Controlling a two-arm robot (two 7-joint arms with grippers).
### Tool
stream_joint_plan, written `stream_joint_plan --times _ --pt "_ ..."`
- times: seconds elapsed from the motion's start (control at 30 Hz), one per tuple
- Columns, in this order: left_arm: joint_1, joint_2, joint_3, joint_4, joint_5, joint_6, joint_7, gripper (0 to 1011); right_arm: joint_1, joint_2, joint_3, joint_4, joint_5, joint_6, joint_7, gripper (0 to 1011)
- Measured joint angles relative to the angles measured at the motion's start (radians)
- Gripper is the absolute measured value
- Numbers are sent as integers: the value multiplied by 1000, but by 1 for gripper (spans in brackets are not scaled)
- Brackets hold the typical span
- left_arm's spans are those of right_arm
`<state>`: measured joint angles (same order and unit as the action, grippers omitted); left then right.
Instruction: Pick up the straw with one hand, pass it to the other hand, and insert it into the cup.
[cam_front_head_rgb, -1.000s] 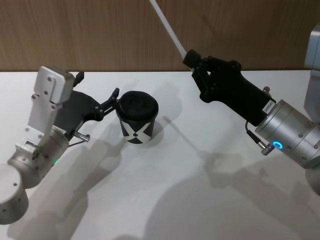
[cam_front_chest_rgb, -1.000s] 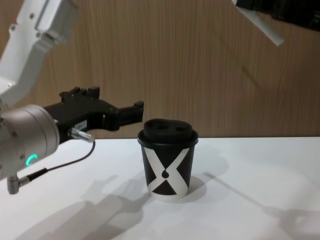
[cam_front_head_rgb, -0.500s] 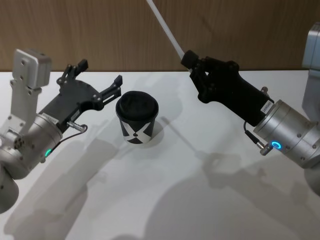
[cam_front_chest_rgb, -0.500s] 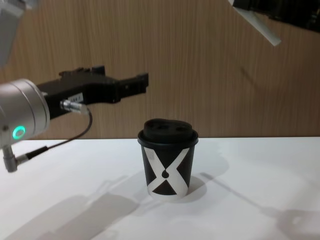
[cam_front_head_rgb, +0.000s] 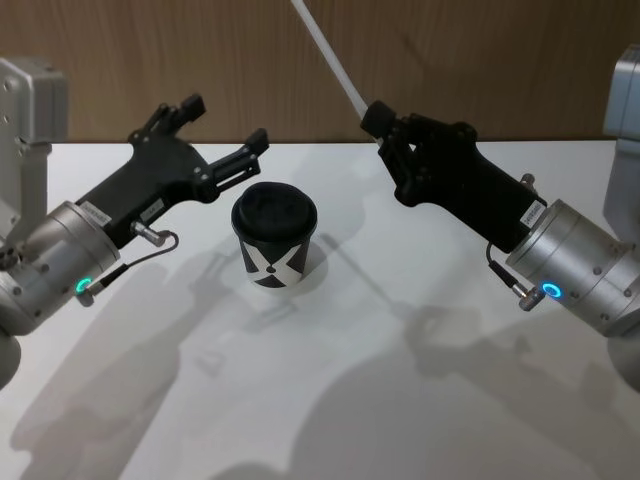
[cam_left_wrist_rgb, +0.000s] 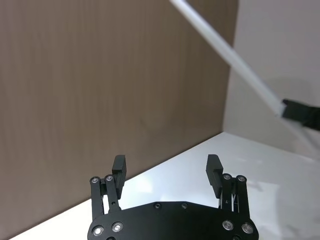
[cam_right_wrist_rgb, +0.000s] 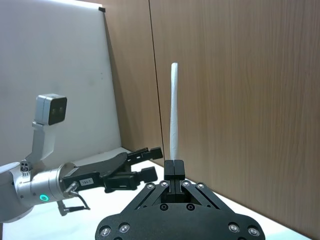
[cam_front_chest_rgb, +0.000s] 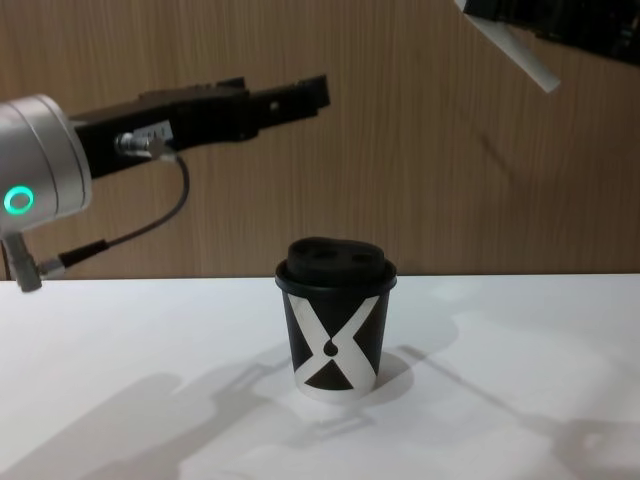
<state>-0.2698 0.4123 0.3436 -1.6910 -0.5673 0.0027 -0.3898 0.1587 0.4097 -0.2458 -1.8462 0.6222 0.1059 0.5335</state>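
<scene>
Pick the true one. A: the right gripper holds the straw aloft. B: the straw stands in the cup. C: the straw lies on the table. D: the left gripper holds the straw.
A: the right gripper is shut on the straw in the air; the left gripper is open, empty.

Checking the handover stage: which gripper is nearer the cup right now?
Left. The left gripper hovers open above and left of the cup; the right gripper holds the straw higher, off to its right.
</scene>
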Motion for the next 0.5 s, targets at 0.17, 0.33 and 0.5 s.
stream_joint_plan --times 0.17,0.33,0.5 --pt "-22 6 0 4 -60 8 -76 1003 0 0 -1 0 0 0 0 0" --pt "-42 6 1 15 -112 17 -139 1003 0 0 -1 0 0 0 0 0" --pt "-64 -2 4 30 -182 26 -215 1003 0 0 -1 0 0 0 0 0"
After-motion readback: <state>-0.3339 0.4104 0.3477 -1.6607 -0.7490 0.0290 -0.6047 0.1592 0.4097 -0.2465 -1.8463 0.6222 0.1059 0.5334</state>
